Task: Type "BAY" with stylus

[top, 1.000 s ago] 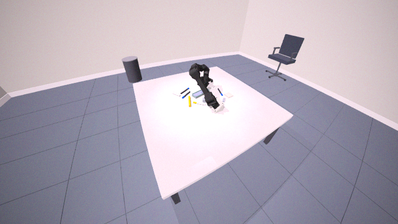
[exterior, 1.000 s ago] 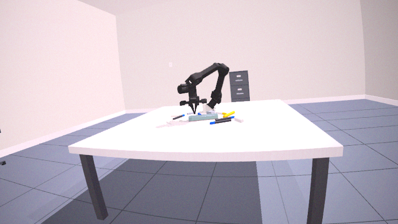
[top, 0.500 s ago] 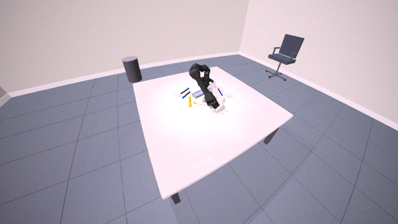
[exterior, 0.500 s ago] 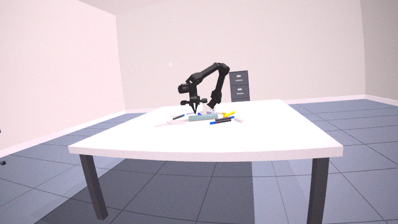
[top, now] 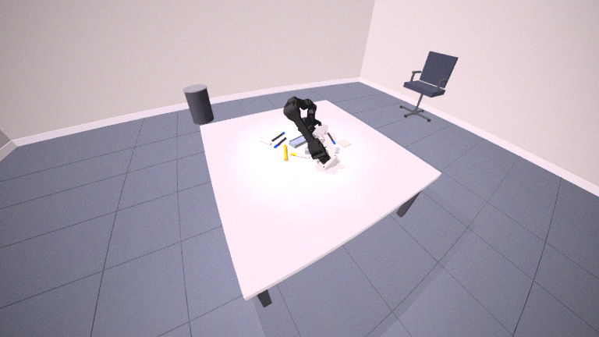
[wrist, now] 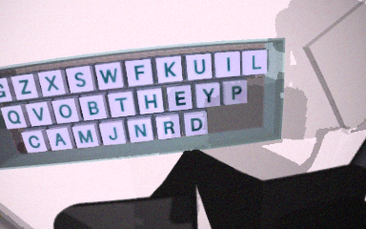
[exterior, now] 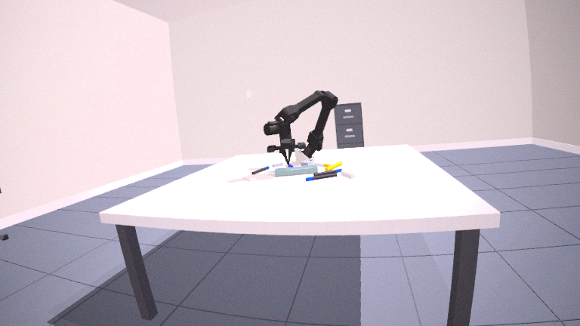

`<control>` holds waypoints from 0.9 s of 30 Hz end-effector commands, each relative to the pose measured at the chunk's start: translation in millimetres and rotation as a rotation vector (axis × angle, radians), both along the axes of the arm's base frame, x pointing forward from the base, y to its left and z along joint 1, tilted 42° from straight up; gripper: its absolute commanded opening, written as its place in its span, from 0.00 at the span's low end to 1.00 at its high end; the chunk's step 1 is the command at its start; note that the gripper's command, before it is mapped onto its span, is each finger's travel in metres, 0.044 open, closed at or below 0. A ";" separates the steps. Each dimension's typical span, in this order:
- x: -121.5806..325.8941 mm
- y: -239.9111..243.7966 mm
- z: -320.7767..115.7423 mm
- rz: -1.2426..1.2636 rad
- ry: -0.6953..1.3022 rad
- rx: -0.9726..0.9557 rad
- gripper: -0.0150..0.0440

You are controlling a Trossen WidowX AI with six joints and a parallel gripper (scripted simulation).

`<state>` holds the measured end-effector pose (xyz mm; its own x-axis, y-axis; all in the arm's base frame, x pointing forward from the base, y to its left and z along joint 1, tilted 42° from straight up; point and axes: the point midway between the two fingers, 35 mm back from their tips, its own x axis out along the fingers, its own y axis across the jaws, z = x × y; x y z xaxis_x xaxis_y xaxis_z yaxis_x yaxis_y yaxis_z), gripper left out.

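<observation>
The keyboard (top: 297, 141) (exterior: 295, 171) (wrist: 273, 95) is a teal-framed tray with pale keys. The B key (wrist: 92, 106), A key (wrist: 60, 139) and Y key (wrist: 208, 93) show in the wrist view, and none looks visibly pressed. My gripper (exterior: 288, 164) (wrist: 191, 156) is shut, with its fingertips meeting and no stylus visible between them. The tips are at the keyboard's edge below the D key in the wrist view; their exact height is unclear. A small blue item (exterior: 290, 166) shows beside the tips, partly hidden. Which pen is the stylus I cannot tell.
Two black-and-blue pens (top: 278, 136) (exterior: 325, 175) lie beside the keyboard, and another black-and-blue pen (top: 331, 138) (exterior: 260, 170) lies on its other side. A yellow marker (top: 285, 152) (exterior: 334, 166), a white eraser-like block (top: 265, 140) (exterior: 348, 173) and a pale pad (top: 345, 143) are around it.
</observation>
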<state>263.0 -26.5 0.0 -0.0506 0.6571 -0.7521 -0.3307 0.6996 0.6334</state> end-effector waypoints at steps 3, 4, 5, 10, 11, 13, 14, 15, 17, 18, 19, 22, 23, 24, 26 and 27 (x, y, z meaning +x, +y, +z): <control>-17.2 39.8 36.5 0.002 0.001 0.001 0.25; -21.6 47.1 42.6 0.002 0.001 0.002 0.25; -24.5 51.5 46.1 0.002 0.001 0.003 0.25; -25.4 52.9 47.2 0.003 0.002 0.003 0.25; -25.4 52.9 47.2 0.003 0.002 0.003 0.25; -25.4 52.9 47.2 0.003 0.002 0.003 0.25; -25.4 52.9 47.2 0.003 0.002 0.003 0.25; -25.4 52.9 47.2 0.003 0.002 0.003 0.25; -25.4 52.9 47.2 0.003 0.002 0.003 0.25; -25.4 52.9 47.2 0.003 0.002 0.003 0.25; -25.4 52.9 47.2 0.003 0.002 0.003 0.25; -22.5 37.6 63.2 0.002 0.001 0.000 0.25; -21.6 27.4 74.6 0.002 0.001 -0.001 0.25; -21.7 19.3 84.1 0.002 0.002 0.000 0.25; -22.2 12.9 91.9 0.003 0.003 0.001 0.25; -22.2 12.9 91.9 0.003 0.003 0.001 0.25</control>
<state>242.2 -2.2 77.8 -0.0481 0.6581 -0.7514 -0.3276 0.7002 0.6343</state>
